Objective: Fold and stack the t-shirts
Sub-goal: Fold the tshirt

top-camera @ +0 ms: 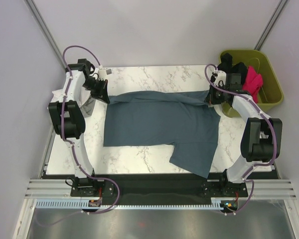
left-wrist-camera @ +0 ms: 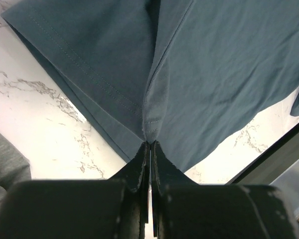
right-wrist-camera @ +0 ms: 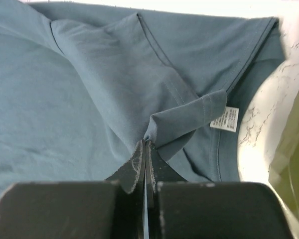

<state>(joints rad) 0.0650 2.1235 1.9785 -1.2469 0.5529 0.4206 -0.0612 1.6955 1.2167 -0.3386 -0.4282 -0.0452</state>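
Spread over the white marbled bench (top-camera: 139, 74), the soft, limp slate blue-grey cloth t-shirt (top-camera: 159, 127) is pinched towards the far corners by the left gripper (left-wrist-camera: 149, 144) and right gripper (right-wrist-camera: 147, 142); seamed edges are judged the surest holds.

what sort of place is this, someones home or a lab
Most likely a robotics lab cell, not a home: two arms bolted to a metal rail at the edge of a marble-pattern table, plain pale panels walling it in, and a slate-blue t-shirt laid out beside an olive-green bin of more clothes.
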